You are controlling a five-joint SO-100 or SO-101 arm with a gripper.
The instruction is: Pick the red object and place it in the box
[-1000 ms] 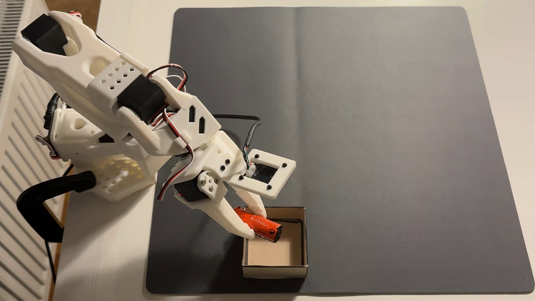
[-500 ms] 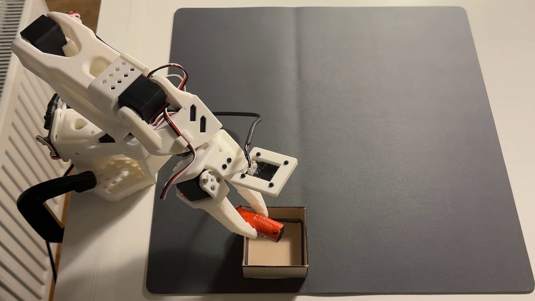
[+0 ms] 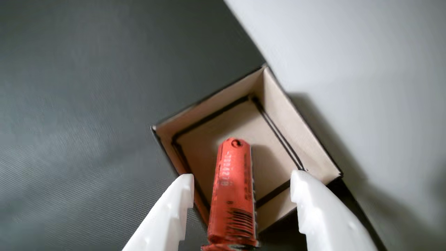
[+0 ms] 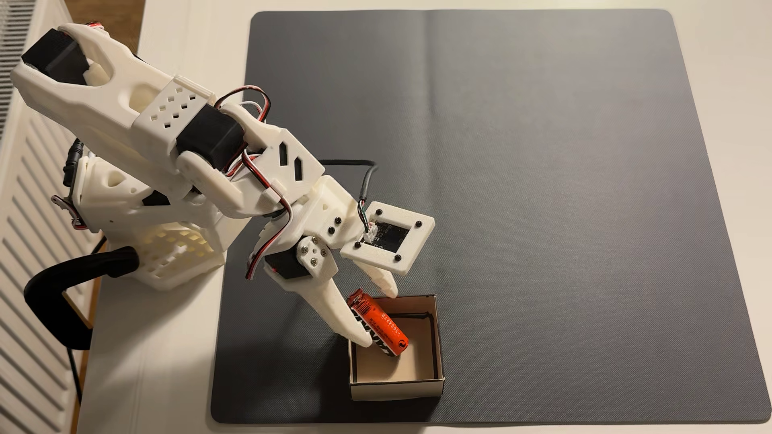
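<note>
Fixed view: the bar [image 4: 381, 324] leans over the box [image 4: 439, 346] wall, lower end inside; the gripper [image 4: 379, 318] is released.

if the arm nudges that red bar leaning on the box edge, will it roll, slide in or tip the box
The red object looks rounded along its length, so it would probably roll if lying on flat ground. It leans on the box rim with its far end lower inside, so a nudge likely slides it in. Its printed wrapper looks smooth, perhaps slippery. The open gripper no longer pinches it.
</note>
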